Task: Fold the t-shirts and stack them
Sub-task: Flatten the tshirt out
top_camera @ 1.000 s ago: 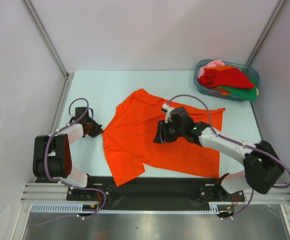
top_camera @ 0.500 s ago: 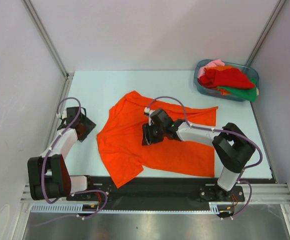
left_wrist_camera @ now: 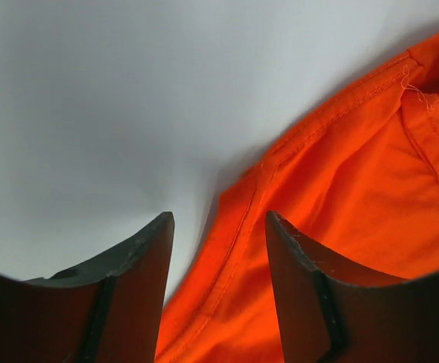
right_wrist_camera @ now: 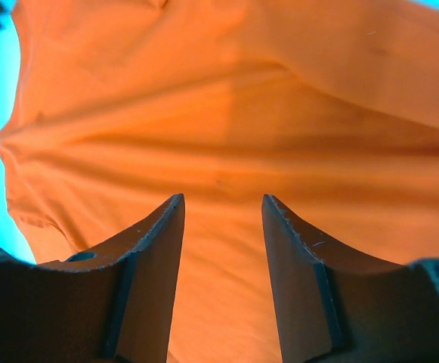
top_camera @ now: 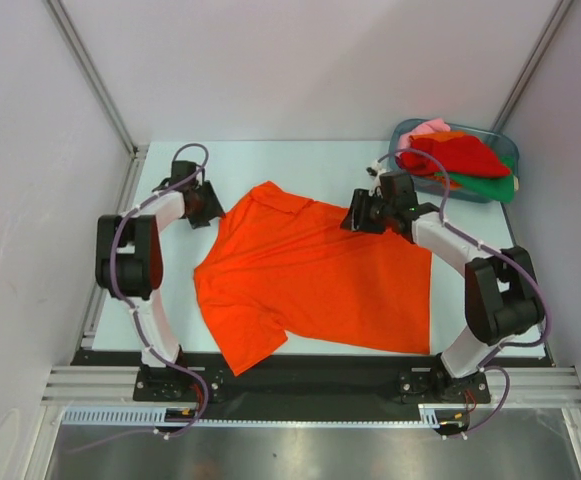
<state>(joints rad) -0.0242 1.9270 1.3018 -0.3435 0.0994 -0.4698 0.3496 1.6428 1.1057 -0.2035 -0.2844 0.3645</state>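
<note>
Pale table (top_camera: 270,165), walled in; left gripper (left_wrist_camera: 219,219) parted, empty, straddling the shoulder seam of the orange t-shirt (top_camera: 310,285), spread mid-table; right gripper (right_wrist_camera: 221,198) parted, empty, over its far edge. Pinch both layers low, lift level. Far right corner: tub (top_camera: 400,166) heaped with other t-shirts (top_camera: 455,155).

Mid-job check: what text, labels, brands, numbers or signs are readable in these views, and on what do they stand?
None: no view shows any readable text.
The bright orange short-sleeved cloth t-shirt is plain, with no print or legible tag.
The bluish translucent plastic tub and the coloured shirts in it show no markings.
</note>
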